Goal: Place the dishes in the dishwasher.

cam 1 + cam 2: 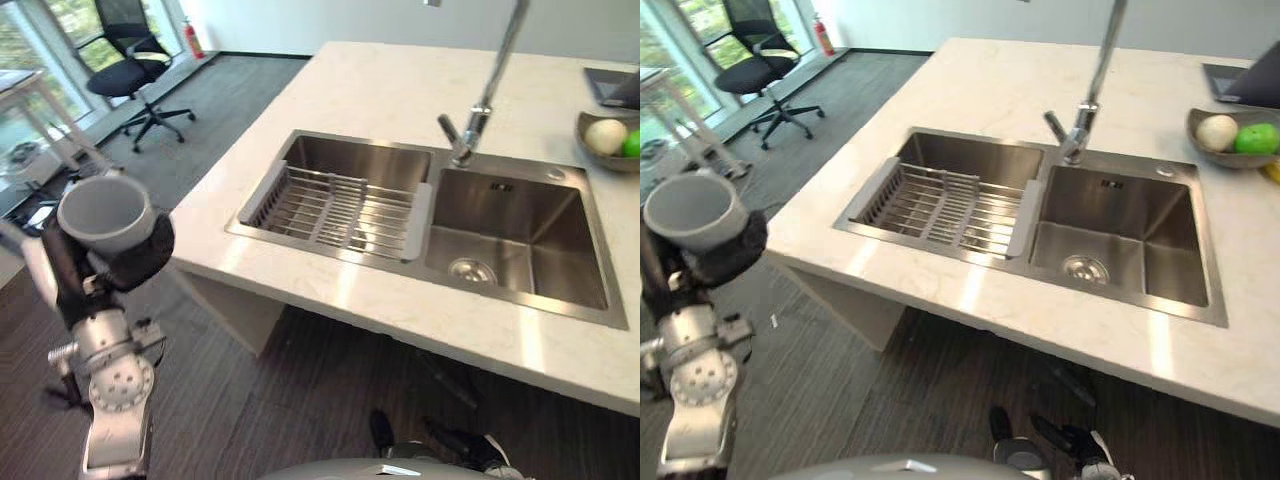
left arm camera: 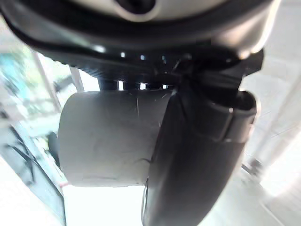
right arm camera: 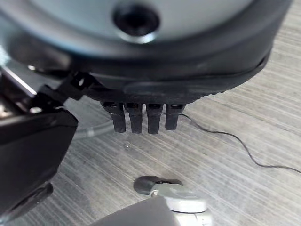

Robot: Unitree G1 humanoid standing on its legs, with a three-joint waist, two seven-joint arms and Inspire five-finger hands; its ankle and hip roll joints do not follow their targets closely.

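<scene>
Nearest, at the left, the left hand (image 1: pixel 120 265) holds a grey cup (image 1: pixel 103 212) upright, its fingers (image 2: pixel 197 155) clamped round the cup's side, out over the floor and short of the counter (image 1: pixel 400 95); the right hand (image 3: pixel 141 84) hangs low over the floor, fingers straight and empty; farther off, the sink (image 1: pixel 520 235) holds a bare rack (image 1: pixel 340 207); no dishwasher can be seen, so by my judgement placing the cup remains.
</scene>
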